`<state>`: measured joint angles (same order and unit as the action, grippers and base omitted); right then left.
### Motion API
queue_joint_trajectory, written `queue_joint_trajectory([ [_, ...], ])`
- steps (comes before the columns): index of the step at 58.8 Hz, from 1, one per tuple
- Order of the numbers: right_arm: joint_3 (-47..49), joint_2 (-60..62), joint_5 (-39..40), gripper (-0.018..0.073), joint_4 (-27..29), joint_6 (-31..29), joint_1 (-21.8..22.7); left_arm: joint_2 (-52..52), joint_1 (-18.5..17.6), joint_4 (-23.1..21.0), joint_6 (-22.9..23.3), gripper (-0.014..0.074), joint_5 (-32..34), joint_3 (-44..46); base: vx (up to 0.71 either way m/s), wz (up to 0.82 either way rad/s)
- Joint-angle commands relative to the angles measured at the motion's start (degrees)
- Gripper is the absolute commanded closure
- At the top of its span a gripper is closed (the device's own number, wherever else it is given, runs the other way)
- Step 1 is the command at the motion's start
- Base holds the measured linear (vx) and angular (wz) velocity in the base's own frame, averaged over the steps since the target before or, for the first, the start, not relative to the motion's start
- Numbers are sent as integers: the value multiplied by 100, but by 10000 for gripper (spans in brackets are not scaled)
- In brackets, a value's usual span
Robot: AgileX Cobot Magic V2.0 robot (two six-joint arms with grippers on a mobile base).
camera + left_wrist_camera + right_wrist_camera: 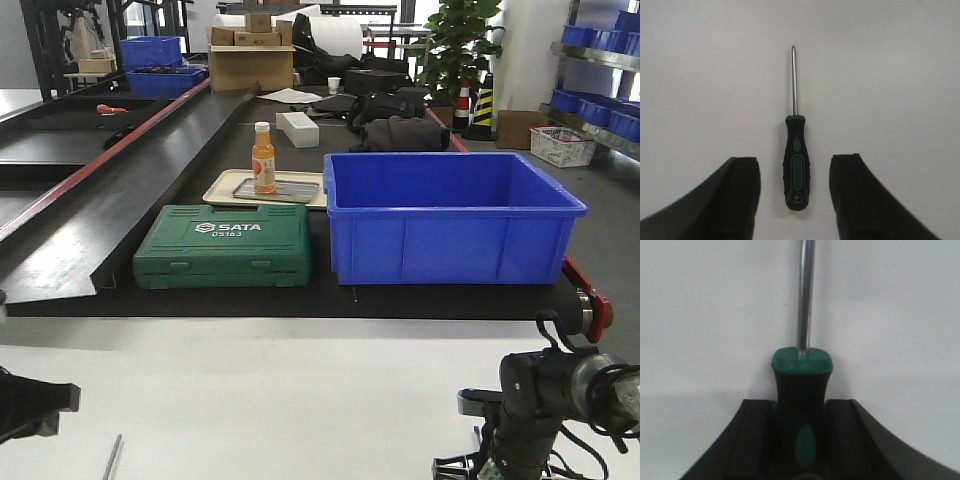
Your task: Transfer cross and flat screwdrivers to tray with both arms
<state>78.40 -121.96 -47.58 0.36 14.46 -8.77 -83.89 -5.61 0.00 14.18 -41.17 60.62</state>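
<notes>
Left end effector wide open, still above screwdriver, no contact; it lies flat near front-left corner of bench. Right end effector clamped on handle of second screwdriver, front-right corner. Tray beyond far edge.

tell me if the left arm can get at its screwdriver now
Probably yes: the left pincer is open, its fingers are still above the screwdriver handle, and nothing lies between.

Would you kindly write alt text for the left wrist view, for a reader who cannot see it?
A screwdriver with a black-and-green handle lies flat on a plain white surface, its pointed tip aimed away from the camera. The left hand's two black fingers sit open in the air above the handle, not touching it.
</notes>
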Motion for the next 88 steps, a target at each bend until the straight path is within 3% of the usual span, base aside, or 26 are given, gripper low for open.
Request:
queue_joint_trajectory([
  [1, 92, 210, 170, 570, 71, -168, 20, -409, -20, -155, 10, 142, 91, 313, 0, 0],
  [25, 92, 210, 178, 570, 58, -188, 20, -1855, -20, -184, -32, 142, -26, 545, 0, 0],
  [44, 92, 210, 335, 570, 56, -199, 20, -1895, -207, -187, -165, 142, 288, 598, 0, 0],
  [58, 92, 210, 390, 570, 44, -201, 20, -2074, -262, -159, -649, 142, 262, 603, 0, 0],
  [88, 92, 210, 383, 570, 39, -211, 20, -2074, -262, -195, -524, 144, 276, 603, 0, 0],
])
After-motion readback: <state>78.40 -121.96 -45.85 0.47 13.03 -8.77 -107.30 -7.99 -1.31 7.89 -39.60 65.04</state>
